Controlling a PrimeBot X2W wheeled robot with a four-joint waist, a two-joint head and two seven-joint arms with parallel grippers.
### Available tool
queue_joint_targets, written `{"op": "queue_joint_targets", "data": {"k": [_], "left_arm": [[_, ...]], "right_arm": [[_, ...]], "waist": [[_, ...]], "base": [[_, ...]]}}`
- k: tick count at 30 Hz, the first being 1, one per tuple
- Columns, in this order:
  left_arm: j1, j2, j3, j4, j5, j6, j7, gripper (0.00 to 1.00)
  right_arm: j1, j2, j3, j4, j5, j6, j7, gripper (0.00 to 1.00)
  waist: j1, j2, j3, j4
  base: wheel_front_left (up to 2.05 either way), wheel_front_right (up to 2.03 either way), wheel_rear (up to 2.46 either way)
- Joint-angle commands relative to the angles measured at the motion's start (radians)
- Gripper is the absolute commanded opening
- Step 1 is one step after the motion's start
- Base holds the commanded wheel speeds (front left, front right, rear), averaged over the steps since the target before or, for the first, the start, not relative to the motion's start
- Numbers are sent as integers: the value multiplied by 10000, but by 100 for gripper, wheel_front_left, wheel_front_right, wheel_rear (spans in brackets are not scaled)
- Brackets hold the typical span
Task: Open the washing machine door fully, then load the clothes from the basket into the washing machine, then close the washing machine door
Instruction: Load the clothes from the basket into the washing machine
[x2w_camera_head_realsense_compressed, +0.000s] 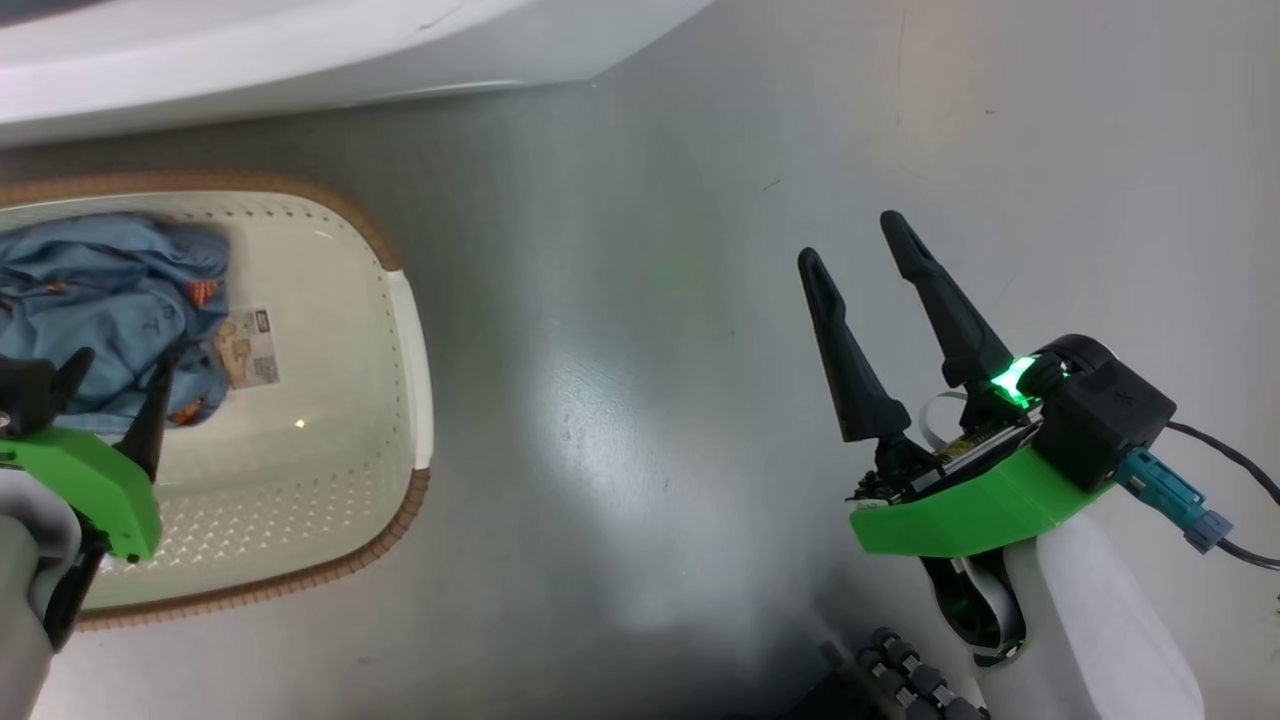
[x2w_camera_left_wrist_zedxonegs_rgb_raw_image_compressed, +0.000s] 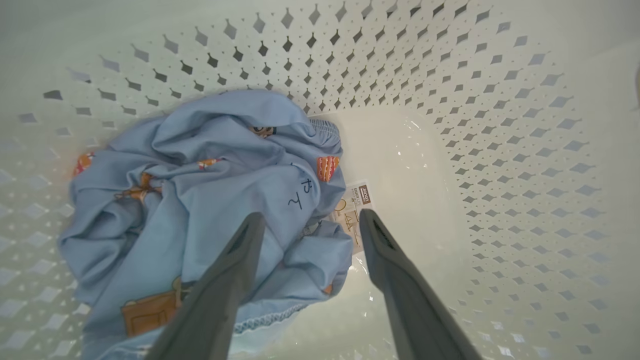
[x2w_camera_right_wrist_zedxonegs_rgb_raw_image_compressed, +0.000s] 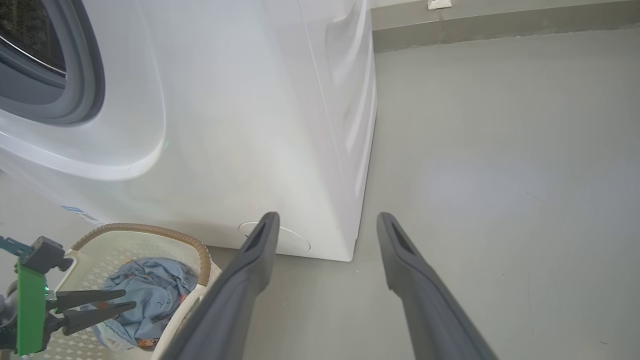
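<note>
Hanging inside the basket, the left tool has its two fingers spread wide and grasps nothing. It is just above the clothes, a crumpled light blue bundle lying against one end of the basket. The right tool is released as well, empty, over the bare floor and well apart from the basket. The basket stands on the floor just beside the washing machine. Its grey rubber gasket is uncovered in the right wrist view, so I judge that the door is already open and loading is the step in hand.

The main risk, I think, is a poor grasp. One finger is over the fabric, but the other is over the paper label, at the edge of the bundle. If the tool closes here, it may catch only a thin fold, and the cloth can slip out and fall on the floor. If it goes too deep, a fingertip may enter one of the holes, and the light basket may slide or rise with the tool. A second piece could hide under the bundle; I cannot tell.
</note>
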Motion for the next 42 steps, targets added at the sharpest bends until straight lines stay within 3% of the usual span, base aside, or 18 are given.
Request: {"op": "queue_joint_targets", "data": {"k": [1, 20, 42], "left_arm": [[-39, 554, 114, 83, -130, -27, -65, 100], [-936, 1003, -1550, 554, -1453, -27, -65, 100], [-1550, 1025, -2877, 1342, -2655, -27, 82, 100]], "right_arm": [[141, 73, 274, -256, 132, 16, -48, 100], [-122, 74, 571, -432, 235, 16, -48, 100], [-230, 74, 800, -524, 127, 16, -48, 100]], "waist": [[0, 0, 68, -54], [0, 0, 570, -401], [0, 0, 908, -490]], "base": [[0, 0, 0], [0, 0, 0], [0, 0, 0]]}}
